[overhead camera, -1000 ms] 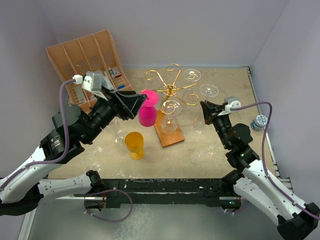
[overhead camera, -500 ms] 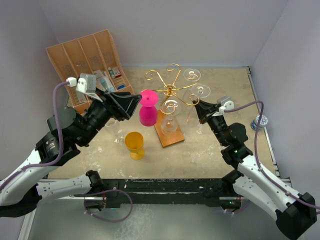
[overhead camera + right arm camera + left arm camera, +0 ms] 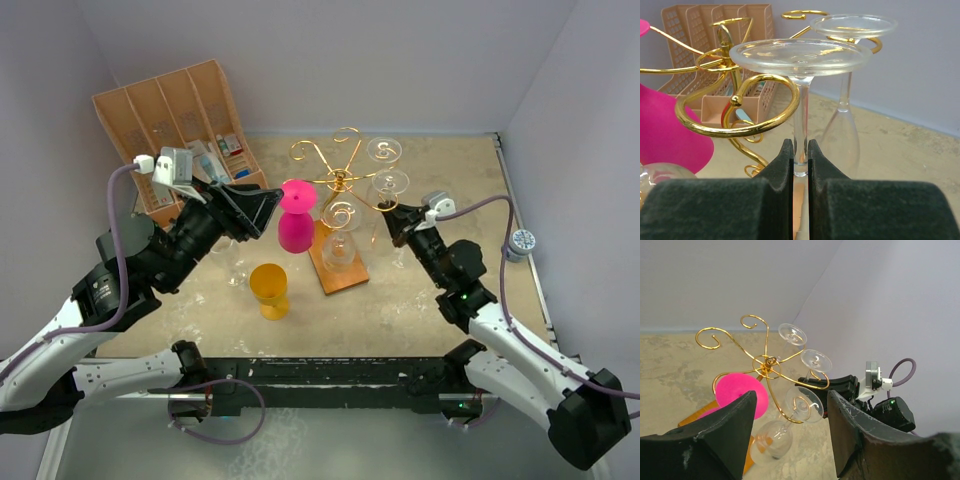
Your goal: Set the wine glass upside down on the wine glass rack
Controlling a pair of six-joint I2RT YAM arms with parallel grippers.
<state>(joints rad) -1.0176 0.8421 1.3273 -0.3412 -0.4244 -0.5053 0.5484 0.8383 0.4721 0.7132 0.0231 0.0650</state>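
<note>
The gold wire wine glass rack (image 3: 340, 180) stands on its brown wooden base (image 3: 345, 275) at the table's middle. My right gripper (image 3: 392, 222) is shut on the stem of a clear wine glass (image 3: 391, 184), held upside down. In the right wrist view the gripper (image 3: 800, 155) pinches the stem, and the glass's foot (image 3: 800, 55) sits just above a scroll arm (image 3: 740, 125), stem at the curl's open end. Two other clear glasses (image 3: 384, 150) (image 3: 341, 215) hang on the rack. My left gripper (image 3: 265, 210) is open and empty, left of the rack (image 3: 767, 362).
A pink goblet (image 3: 296, 220) hangs upside down from the rack's left arm. A yellow goblet (image 3: 270, 290) stands in front of it. A tan organiser box (image 3: 175, 125) leans at the back left. A small bottle (image 3: 520, 243) sits by the right wall.
My right gripper has moved left with the glass, bringing its foot up to the rack's right scroll arm. The left arm shifted slightly left, then stayed still.
</note>
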